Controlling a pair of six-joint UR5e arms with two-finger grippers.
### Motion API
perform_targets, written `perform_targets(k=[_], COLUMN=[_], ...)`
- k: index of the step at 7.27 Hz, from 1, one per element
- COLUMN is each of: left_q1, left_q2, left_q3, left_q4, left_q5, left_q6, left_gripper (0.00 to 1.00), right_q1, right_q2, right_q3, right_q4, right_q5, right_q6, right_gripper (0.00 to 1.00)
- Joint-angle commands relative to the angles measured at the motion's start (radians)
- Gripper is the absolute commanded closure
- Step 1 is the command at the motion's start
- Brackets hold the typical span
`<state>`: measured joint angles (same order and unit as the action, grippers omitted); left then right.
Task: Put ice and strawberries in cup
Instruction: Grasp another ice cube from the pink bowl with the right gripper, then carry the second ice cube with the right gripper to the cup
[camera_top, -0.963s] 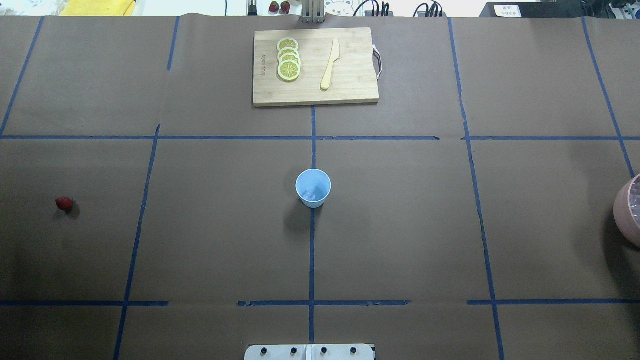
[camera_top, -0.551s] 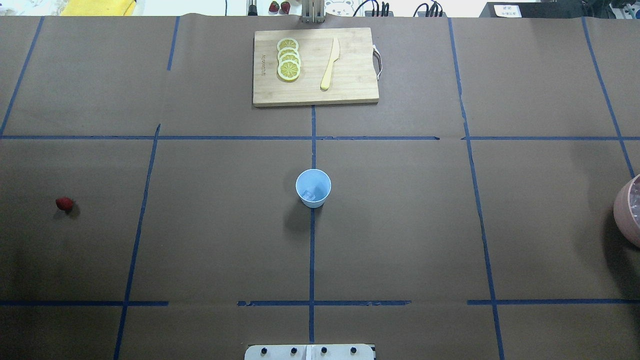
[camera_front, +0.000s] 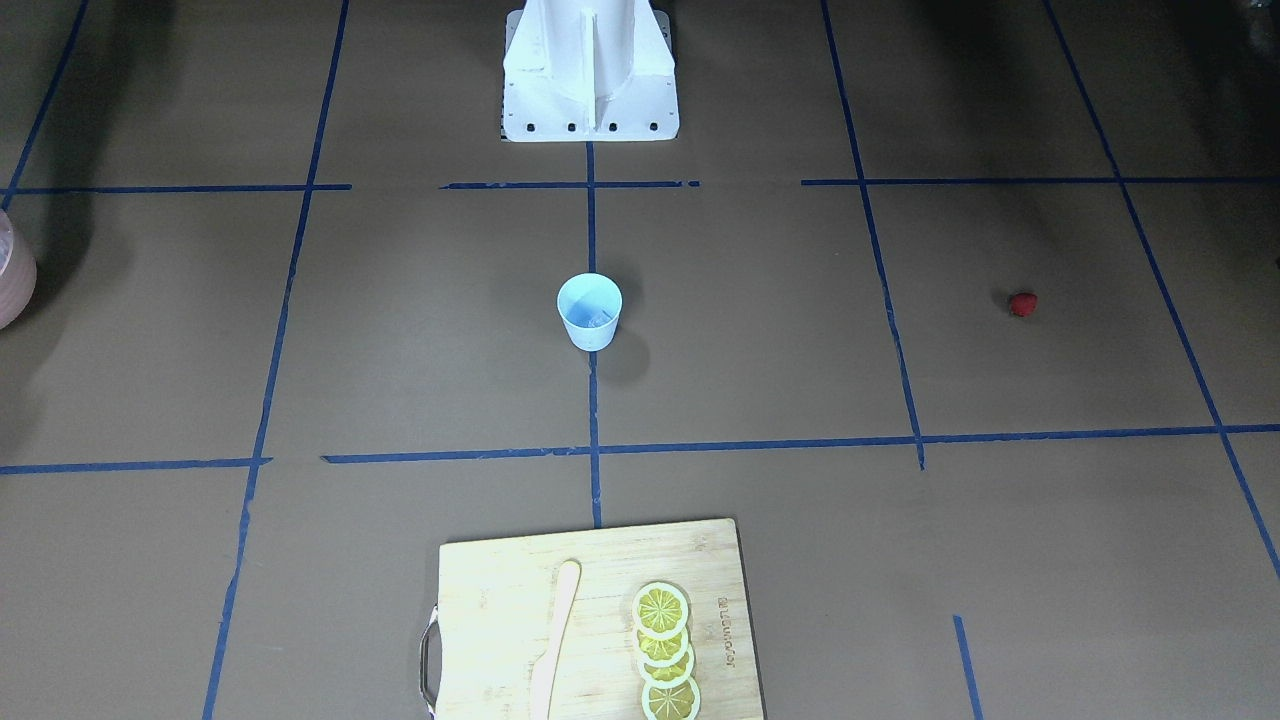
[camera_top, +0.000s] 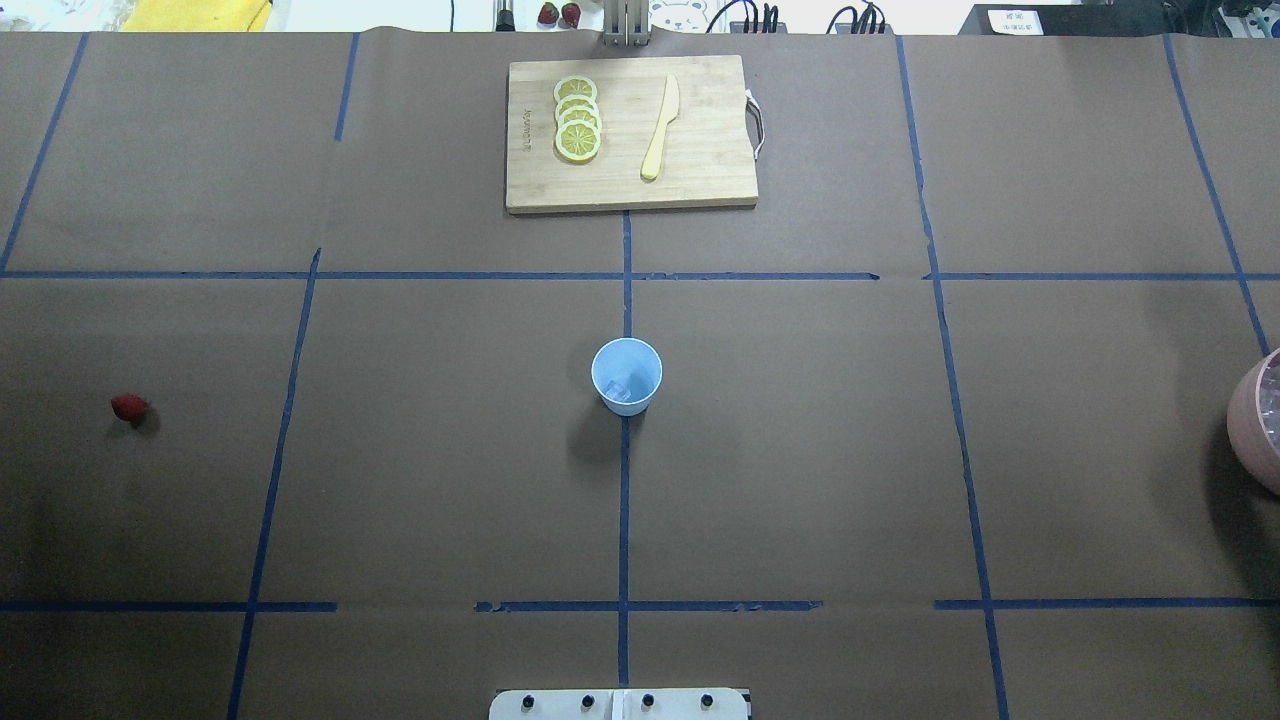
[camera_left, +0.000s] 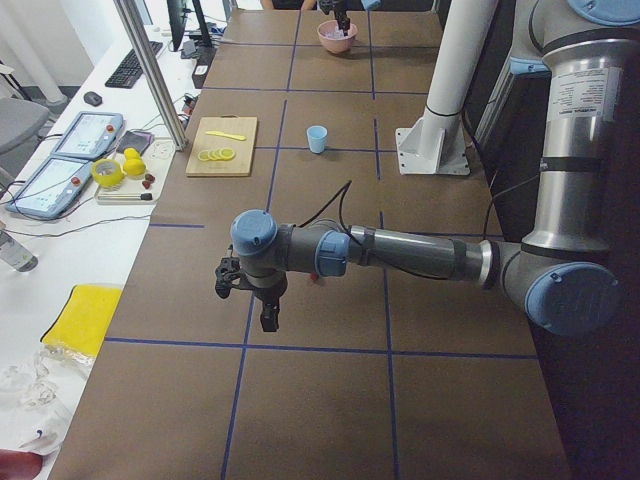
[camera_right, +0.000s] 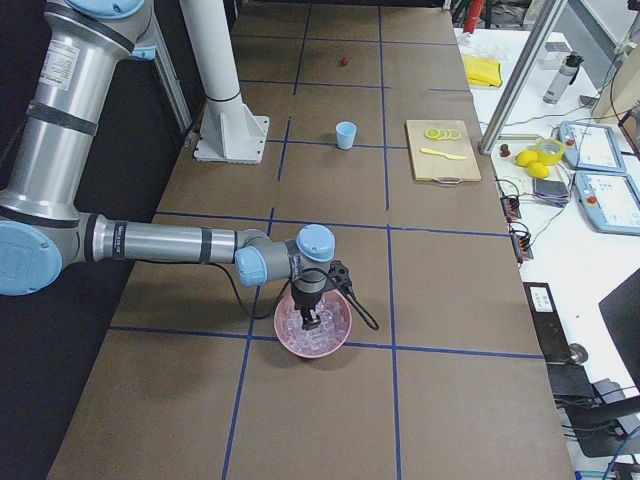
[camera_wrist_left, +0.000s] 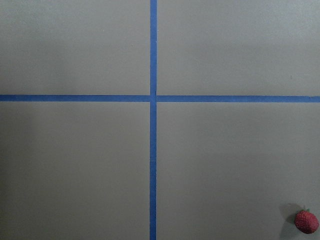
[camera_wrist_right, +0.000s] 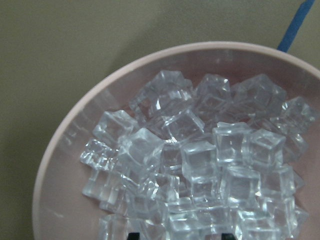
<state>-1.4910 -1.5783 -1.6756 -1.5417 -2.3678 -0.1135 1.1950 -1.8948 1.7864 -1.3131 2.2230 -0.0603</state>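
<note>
The pale-blue cup (camera_top: 627, 376) stands upright at the table's middle, also in the front-facing view (camera_front: 589, 310), with one ice piece (camera_top: 624, 388) inside. The strawberry (camera_top: 129, 407) lies far left on the table and shows at the left wrist view's bottom right corner (camera_wrist_left: 306, 221). More ice (camera_wrist_right: 200, 160) fills the pink bowl (camera_wrist_right: 75, 125) at the right edge (camera_top: 1255, 420). My right gripper (camera_wrist_right: 180, 236) hangs just over that ice, fingertips apart and empty. My left gripper (camera_left: 268, 315) hovers above the table near the strawberry; I cannot tell whether it is open.
A wooden cutting board (camera_top: 700, 180) at the back centre holds several lemon slices (camera_top: 578, 120) and a wooden knife (camera_top: 660, 128). The robot's white base (camera_front: 590, 70) stands at the near edge. Blue tape lines cross the brown table.
</note>
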Motion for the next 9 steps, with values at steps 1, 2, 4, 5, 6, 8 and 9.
perform_targets(k=[1,2,4,5,6,8,9], left_q1=[0.0,0.0,0.0,0.0,0.0,0.0,0.0], left_q2=[0.0,0.0,0.0,0.0,0.0,0.0,0.0], left_q3=[0.001,0.002,0.002,0.001,0.001,0.001,0.002], left_q4=[0.0,0.0,0.0,0.0,0.0,0.0,0.0], left_q5=[-0.001,-0.001,-0.002,-0.002,-0.002,-0.002,-0.002], left_q6=[0.0,0.0,-0.005,-0.008,-0.008,-0.008,-0.008], left_gripper=[0.0,0.0,0.0,0.0,0.0,0.0,0.0], right_q1=[0.0,0.0,0.0,0.003,0.021,0.084,0.121], right_q2=[0.002,0.002,0.003,0.005,0.003,0.02,0.101], right_q3=[0.001,0.001,0.008,0.016,0.08,0.277,0.331], right_q4=[-0.001,0.0,-0.001,-0.001,-0.023,-0.239,-0.361], right_q5=[0.001,0.001,0.003,0.009,0.018,0.046,0.046], right_q6=[0.0,-0.003,-0.035,-0.035,-0.035,-0.035,-0.035], right_gripper=[0.48,0.71,1.0,1.0,1.0,1.0,1.0])
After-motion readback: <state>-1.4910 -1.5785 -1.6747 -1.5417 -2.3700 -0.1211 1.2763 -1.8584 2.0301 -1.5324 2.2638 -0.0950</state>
